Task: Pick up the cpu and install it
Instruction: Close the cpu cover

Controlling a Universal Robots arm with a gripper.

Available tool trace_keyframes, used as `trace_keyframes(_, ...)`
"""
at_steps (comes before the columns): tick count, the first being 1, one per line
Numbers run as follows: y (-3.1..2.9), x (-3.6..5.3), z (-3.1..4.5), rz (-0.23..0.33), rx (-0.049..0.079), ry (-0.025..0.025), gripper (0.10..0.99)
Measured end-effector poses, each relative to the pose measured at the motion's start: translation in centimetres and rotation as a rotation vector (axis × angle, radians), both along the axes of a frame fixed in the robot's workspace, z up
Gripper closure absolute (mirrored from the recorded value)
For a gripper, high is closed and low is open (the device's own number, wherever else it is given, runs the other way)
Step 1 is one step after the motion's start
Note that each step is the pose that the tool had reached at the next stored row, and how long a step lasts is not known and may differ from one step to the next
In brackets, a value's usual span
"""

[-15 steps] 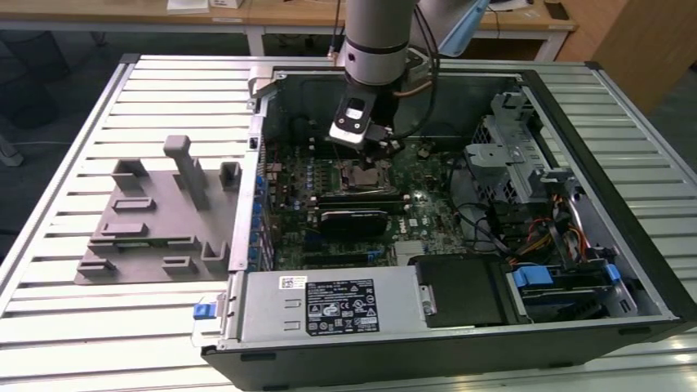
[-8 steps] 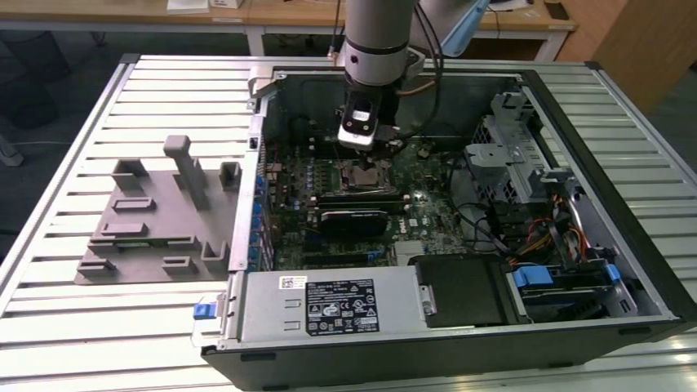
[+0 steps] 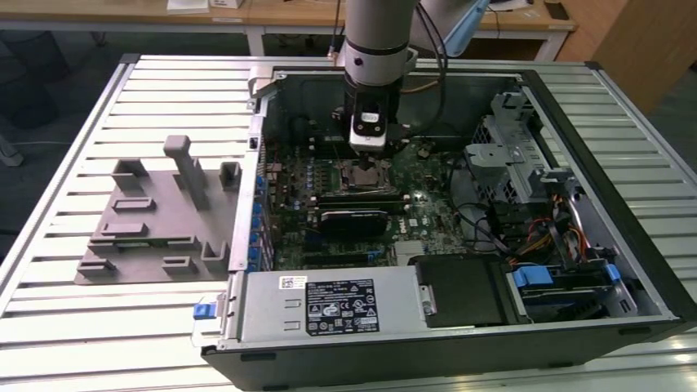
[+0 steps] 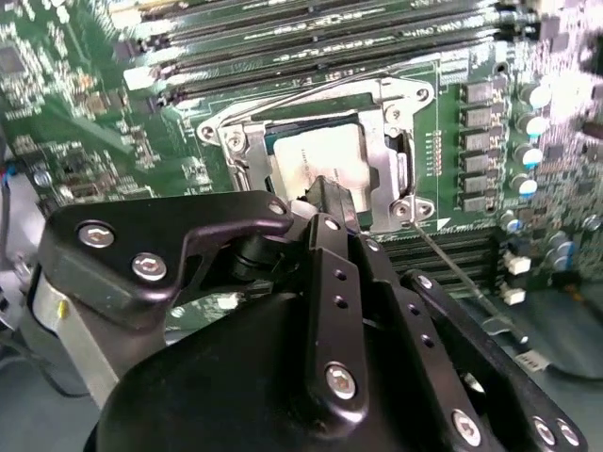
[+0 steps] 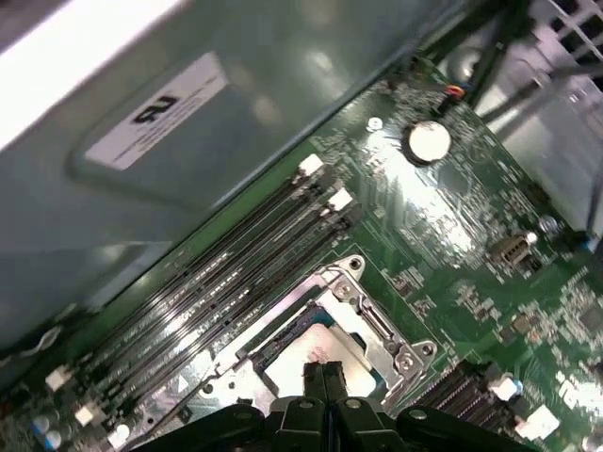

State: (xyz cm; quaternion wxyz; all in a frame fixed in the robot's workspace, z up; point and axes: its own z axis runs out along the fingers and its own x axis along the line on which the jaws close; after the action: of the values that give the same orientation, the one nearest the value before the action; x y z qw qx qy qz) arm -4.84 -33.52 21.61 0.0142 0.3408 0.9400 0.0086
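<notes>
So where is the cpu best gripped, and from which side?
Probably by two opposite edges, from straight above: the cpu lies flat in the socket frame, top face up, with metal close around it.

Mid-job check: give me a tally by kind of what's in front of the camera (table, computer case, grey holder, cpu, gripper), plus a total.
slatted table: 1
open computer case: 1
grey holder: 1
cpu: 1
gripper: 1
Total: 5
</notes>
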Motion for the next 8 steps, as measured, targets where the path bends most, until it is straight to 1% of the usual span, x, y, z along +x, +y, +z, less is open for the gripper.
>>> trace_keyframes(8, 0.00, 0.00, -0.03, 0.146, 0.000, 0.0000, 0.980)
